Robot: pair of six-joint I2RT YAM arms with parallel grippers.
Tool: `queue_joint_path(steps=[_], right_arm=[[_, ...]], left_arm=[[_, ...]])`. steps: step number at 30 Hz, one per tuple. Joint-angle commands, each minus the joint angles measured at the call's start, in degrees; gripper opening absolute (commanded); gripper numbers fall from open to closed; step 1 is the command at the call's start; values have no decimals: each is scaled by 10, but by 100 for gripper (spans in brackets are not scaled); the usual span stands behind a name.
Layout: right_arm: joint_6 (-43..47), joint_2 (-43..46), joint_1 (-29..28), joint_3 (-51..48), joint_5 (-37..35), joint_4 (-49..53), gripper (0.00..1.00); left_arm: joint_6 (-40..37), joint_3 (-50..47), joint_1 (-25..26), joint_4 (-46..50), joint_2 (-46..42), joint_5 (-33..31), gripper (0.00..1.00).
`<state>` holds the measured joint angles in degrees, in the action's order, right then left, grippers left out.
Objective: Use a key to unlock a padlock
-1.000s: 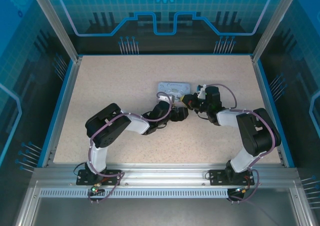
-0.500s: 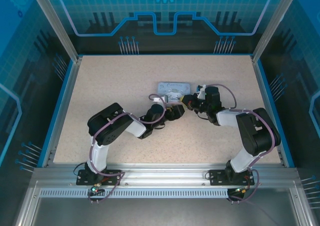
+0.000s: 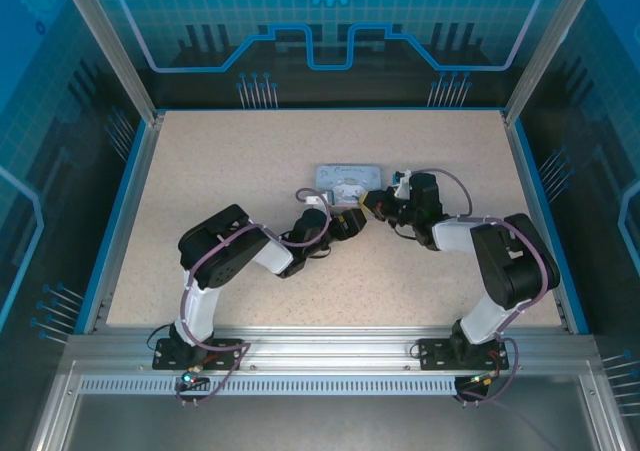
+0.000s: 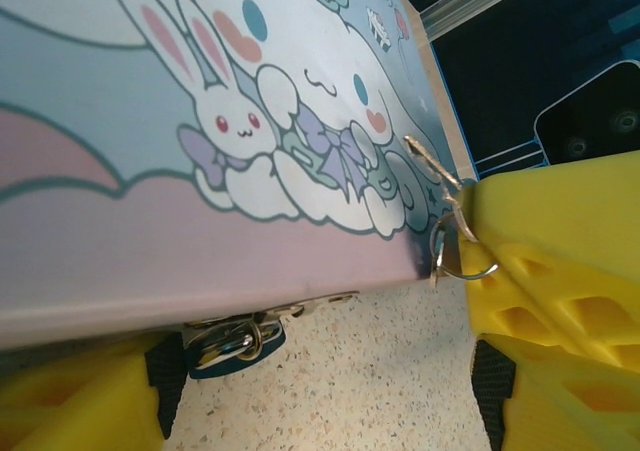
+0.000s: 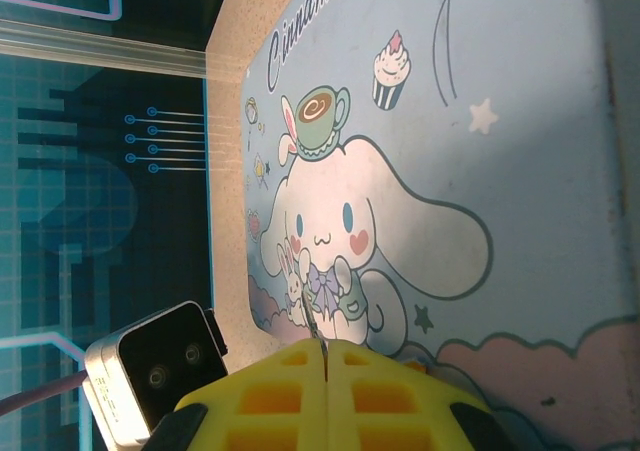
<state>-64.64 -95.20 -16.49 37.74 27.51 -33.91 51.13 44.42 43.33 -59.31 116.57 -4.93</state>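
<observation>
On a speckled table (image 3: 250, 161), two robot arms meet at a pale blue box (image 3: 347, 178) near the middle. The right gripper (image 5: 325, 351) has its yellow fingers (image 5: 390, 391) pressed tightly together with no gap, and they pinch the key (image 5: 316, 329), a thin sliver of metal that sticks out from the fingertips over the box lid. In the left wrist view the key (image 4: 432, 161) points up and to the left across the lid, and a small wire split ring (image 4: 462, 261) hangs from it right at the yellow fingertips. The left gripper (image 4: 325, 391) stands partly open, one finger on each side of the padlock (image 4: 232, 339), holding nothing. This small, dark, shiny padlock hangs from a metal hasp (image 4: 310, 306) on the box's front edge, just above the table and just beside one black finger pad (image 4: 165, 369); whether they touch cannot be told. The lid shows a white long-eared cartoon puppy, a small white rabbit, a cupcake, a cup, stars and pink clouds. Cursive writing near the lid's edge reads "Cinnamo", cut off by the picture's border.
</observation>
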Motion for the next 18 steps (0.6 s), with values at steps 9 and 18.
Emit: queue_joint_path(steps=[9, 18], right_arm=[[-1, -13, -3, 3, 6, -11, 0], [-4, -20, -4, 1, 7, -17, 0]], left_arm=[[16, -36, 21, -17, 7, -6, 70], [-43, 18, 25, 117, -3, -17, 69]])
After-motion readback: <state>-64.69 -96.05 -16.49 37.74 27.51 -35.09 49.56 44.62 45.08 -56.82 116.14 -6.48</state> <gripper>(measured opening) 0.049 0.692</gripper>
